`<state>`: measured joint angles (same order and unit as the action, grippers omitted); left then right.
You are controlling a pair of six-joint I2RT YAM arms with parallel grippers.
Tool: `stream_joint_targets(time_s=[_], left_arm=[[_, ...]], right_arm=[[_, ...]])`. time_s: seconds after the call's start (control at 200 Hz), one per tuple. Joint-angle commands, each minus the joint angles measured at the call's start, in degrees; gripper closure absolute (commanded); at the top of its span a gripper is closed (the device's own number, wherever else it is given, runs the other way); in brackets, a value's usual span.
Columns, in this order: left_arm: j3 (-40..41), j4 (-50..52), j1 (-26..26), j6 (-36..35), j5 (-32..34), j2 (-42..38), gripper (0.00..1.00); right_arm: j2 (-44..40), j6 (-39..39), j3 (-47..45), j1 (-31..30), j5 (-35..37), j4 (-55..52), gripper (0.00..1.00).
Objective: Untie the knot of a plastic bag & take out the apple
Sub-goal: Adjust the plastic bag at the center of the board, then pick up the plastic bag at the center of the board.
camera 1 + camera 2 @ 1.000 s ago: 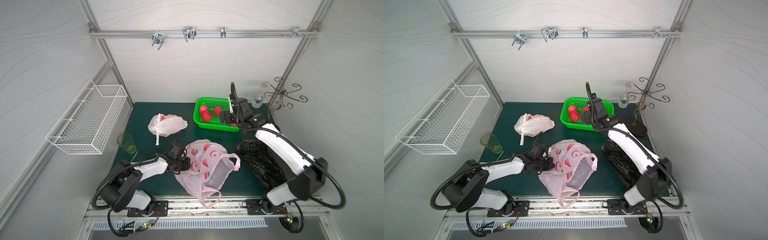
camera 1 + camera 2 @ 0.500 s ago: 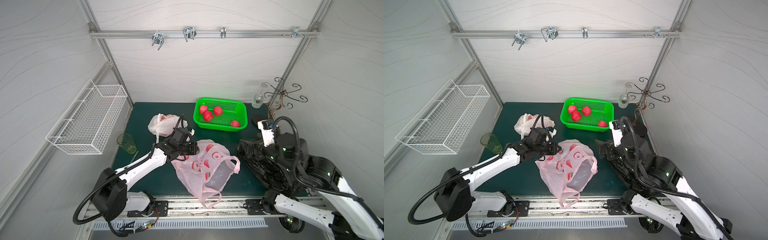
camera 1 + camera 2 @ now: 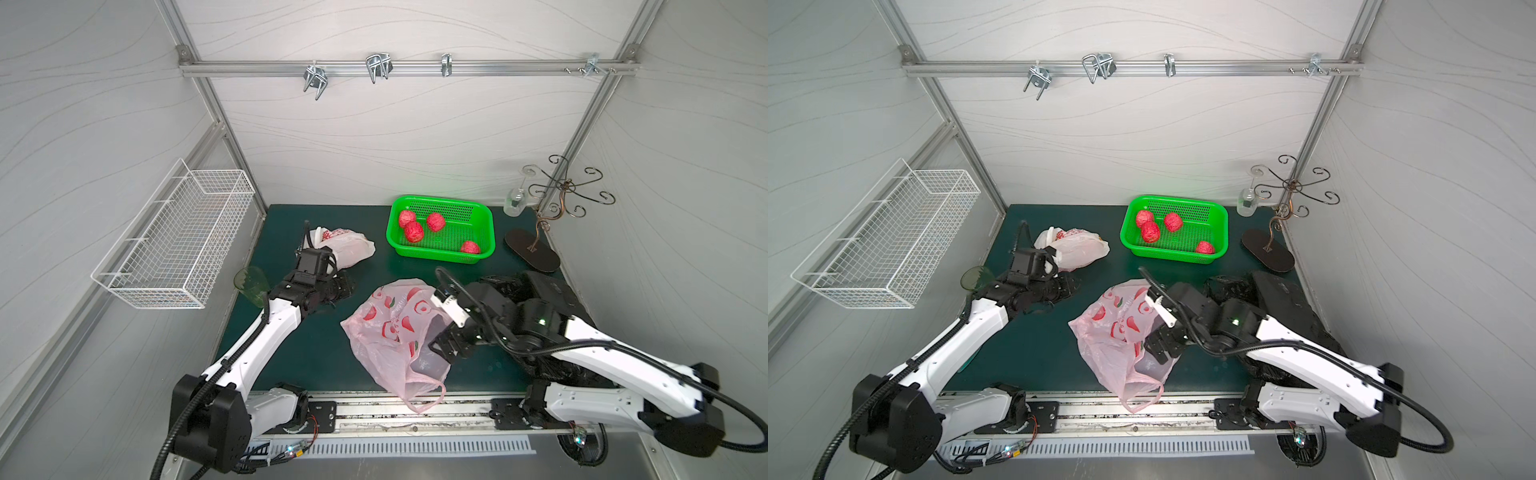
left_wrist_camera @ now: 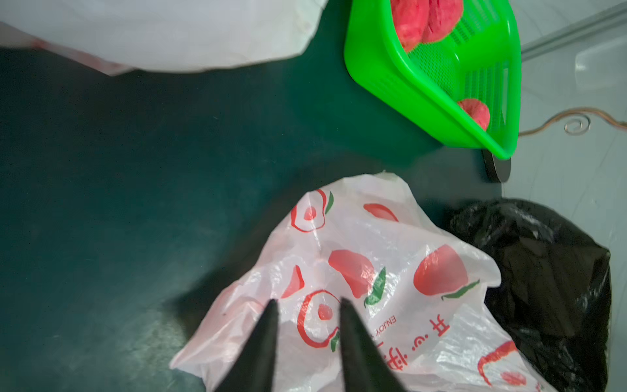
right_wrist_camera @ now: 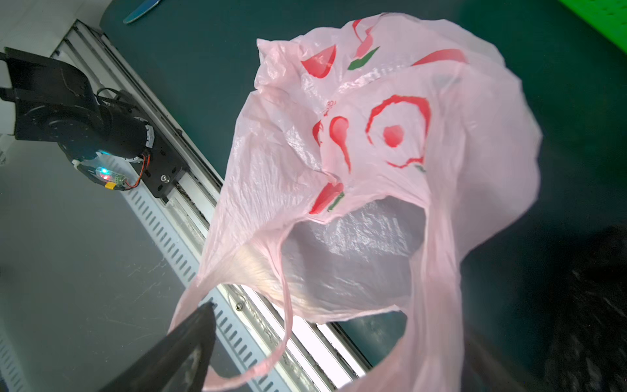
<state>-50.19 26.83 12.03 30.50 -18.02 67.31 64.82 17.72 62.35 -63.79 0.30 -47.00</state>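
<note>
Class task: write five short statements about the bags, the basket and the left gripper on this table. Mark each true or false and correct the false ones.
1. The green basket holds four red apples. True.
2. The pink printed bag is knotted shut. False: its mouth gapes open and its handles hang loose.
3. The left gripper is clamped on the pink printed bag. False: its fingers stand apart and grip nothing.
4. A whitish bag lies near the left gripper, towards the back wall. True.
5. The black bag lies on the robot's left. False: it lies on the robot's right.
</note>
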Motion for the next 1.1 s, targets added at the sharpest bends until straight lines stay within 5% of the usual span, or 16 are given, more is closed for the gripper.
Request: stream_joint_targets(time_s=[0.0,0.26,0.405,0.525,0.685,0.89,1.095], left_arm=[[-7.6,0.0,-4.6,-1.8,-1.8,1.0,0.34],[-23.1,2.1,-11.2,-7.0,3.8,18.1,0.34],[-33.3,7.0,-11.3,-10.4,6.0,29.8,0.34],[-38.7,11.3,-11.3,-13.4,9.2,35.8,0.35],[-39.4,12.8,-11.3,-16.5,11.7,38.5,0.34],[-40.0,13.7,-10.9,-16.4,9.4,41.7,0.38],[-40.4,13.7,-6.4,-18.5,12.6,43.1,0.91]], right_arm=[[7.8,-1.9,1.5,0.1,-2.9,12.1,0.01],[35.0,-3.2,9.0,8.3,-1.3,20.4,0.01],[40.9,-0.2,8.2,12.2,2.1,18.7,0.01],[31.3,2.3,-1.8,13.1,6.9,19.1,0.01],[8.0,5.5,-12.9,13.2,14.5,9.9,0.01],[-19.8,5.6,-8.0,13.5,23.5,-8.5,0.01],[-19.7,2.8,5.5,12.4,27.7,-19.3,0.01]])
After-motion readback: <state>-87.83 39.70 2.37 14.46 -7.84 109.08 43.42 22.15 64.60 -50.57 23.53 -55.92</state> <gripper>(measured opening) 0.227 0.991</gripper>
